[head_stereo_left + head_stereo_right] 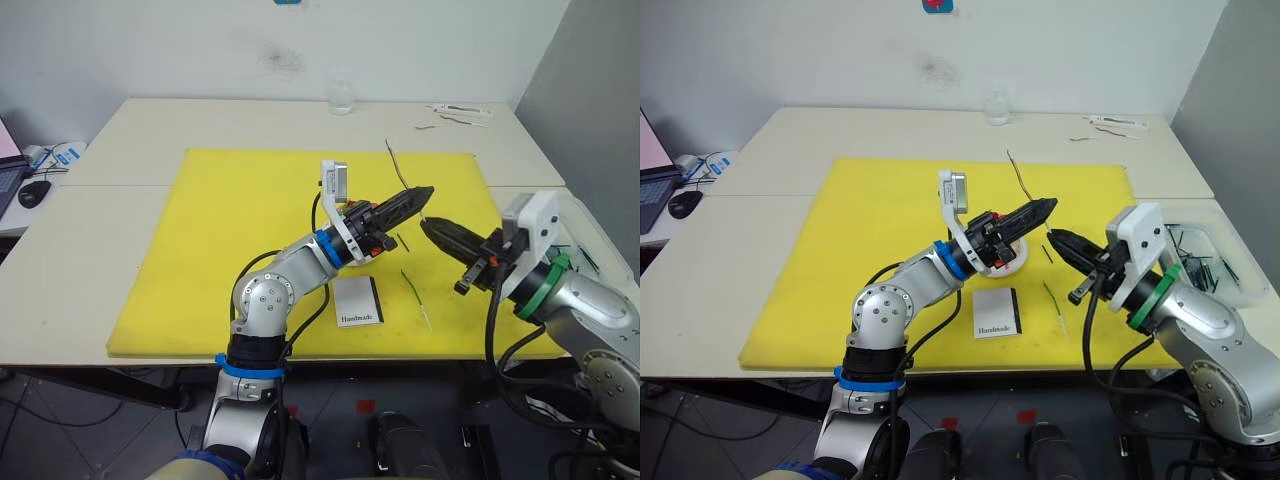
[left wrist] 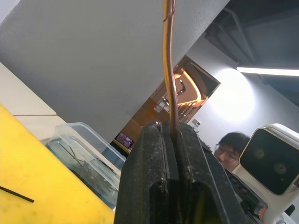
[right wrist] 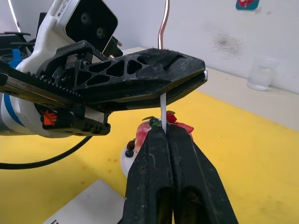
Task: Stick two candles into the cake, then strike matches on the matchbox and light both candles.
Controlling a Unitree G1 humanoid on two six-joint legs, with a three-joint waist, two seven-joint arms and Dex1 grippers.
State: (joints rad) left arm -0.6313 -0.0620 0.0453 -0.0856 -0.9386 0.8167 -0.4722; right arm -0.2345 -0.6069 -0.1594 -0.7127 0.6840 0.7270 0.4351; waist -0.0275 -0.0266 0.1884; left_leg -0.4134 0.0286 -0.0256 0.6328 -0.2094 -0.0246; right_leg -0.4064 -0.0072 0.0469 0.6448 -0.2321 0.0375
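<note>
1. Left gripper [image 1: 425, 191]: jaws together, clamped on a thin candle [image 1: 397, 167] that rises up and back from its tips.
2. Right gripper [image 1: 428, 225]: jaws pressed together; they pinch the candle's lower end.
3. Cake [image 3: 161, 133] sits under the left gripper, near the middle of the yellow mat [image 1: 240, 220].
4. Matchbox [image 1: 358, 300] lies flat near the mat's front edge.
5. Second candle [image 1: 416, 296] lies on the mat right of the matchbox.
6. One match [image 1: 402, 242] lies between the grippers.
7. Clear bin [image 1: 1205, 255] at the table's right edge.
</note>
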